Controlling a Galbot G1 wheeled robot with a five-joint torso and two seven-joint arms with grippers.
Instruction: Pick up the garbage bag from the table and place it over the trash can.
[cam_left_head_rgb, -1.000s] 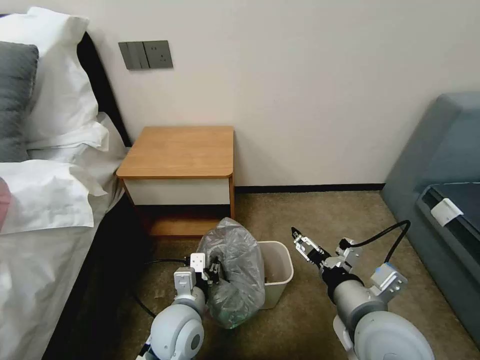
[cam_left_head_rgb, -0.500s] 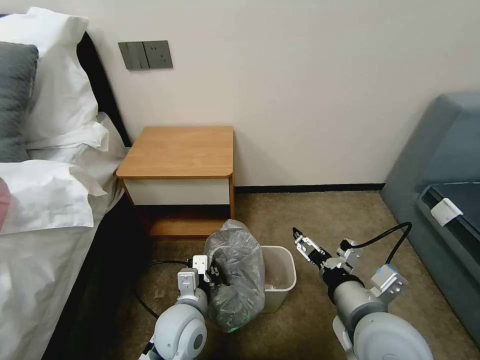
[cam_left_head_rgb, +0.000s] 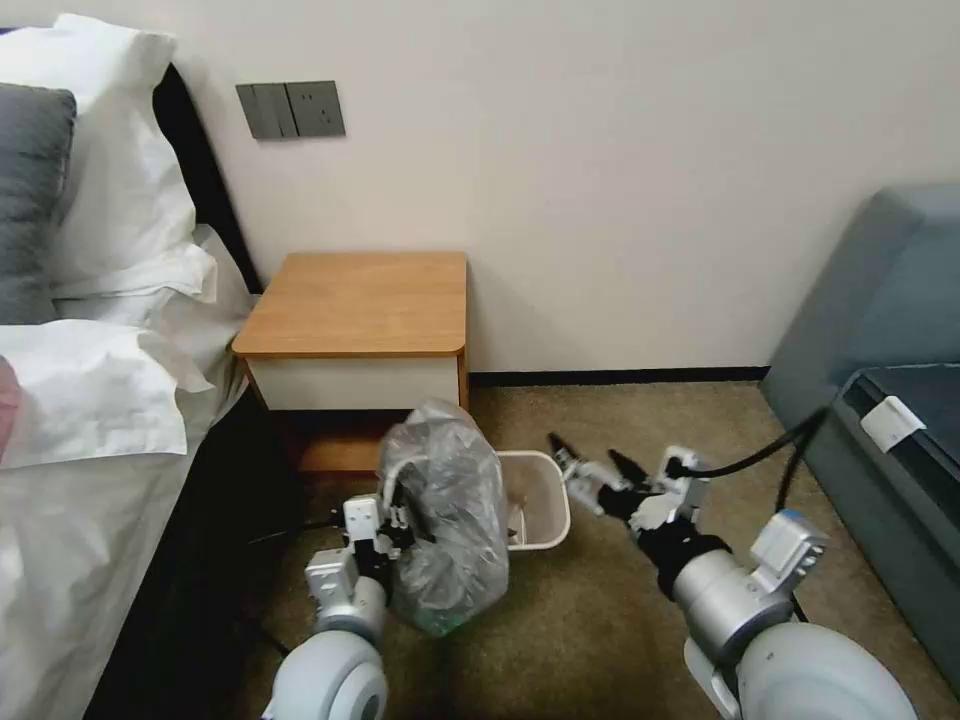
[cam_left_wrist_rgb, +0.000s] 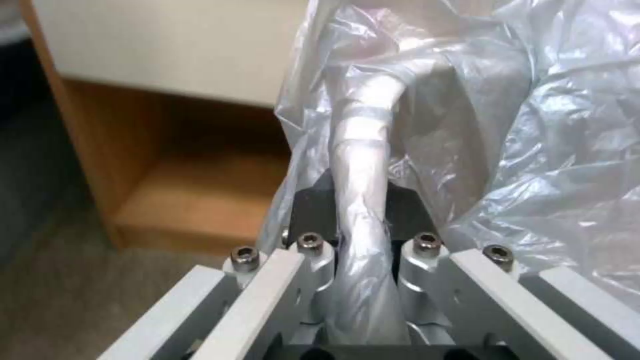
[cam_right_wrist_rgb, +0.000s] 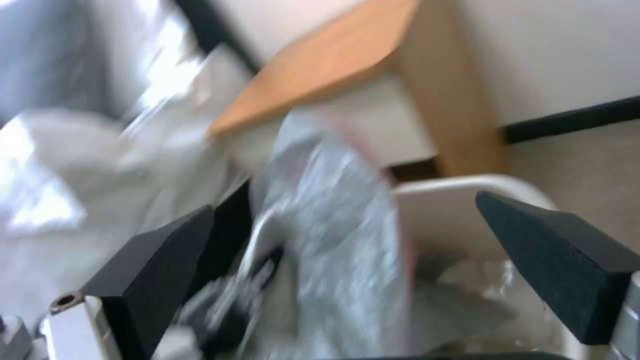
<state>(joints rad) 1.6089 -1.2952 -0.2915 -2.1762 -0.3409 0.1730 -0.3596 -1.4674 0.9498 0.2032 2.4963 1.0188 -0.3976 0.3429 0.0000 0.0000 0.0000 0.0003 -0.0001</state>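
The crinkled grey garbage bag (cam_left_head_rgb: 450, 520) hangs in the air just left of the cream trash can (cam_left_head_rgb: 540, 500), covering the can's left rim. My left gripper (cam_left_head_rgb: 400, 518) is shut on a bunched strip of the garbage bag (cam_left_wrist_rgb: 363, 165), pinched between its black pads (cam_left_wrist_rgb: 407, 210). My right gripper (cam_left_head_rgb: 588, 458) is open just right of the can, level with its rim. In the right wrist view its fingers (cam_right_wrist_rgb: 553, 260) stand wide apart, facing the garbage bag (cam_right_wrist_rgb: 333, 225) and the trash can (cam_right_wrist_rgb: 460, 200). The table (cam_left_head_rgb: 360, 300) stands behind with a bare top.
A bed with white pillows (cam_left_head_rgb: 110, 300) borders the left side, and a grey-blue sofa (cam_left_head_rgb: 880, 330) stands on the right. The table's low shelf (cam_left_wrist_rgb: 193, 200) is close beyond the left gripper. Brown carpet (cam_left_head_rgb: 600, 620) lies open in front of the can.
The left gripper has carried the bag left and toward the table. The trash can has shifted the same way. The right gripper has swung left to the can and its fingers now stand apart.
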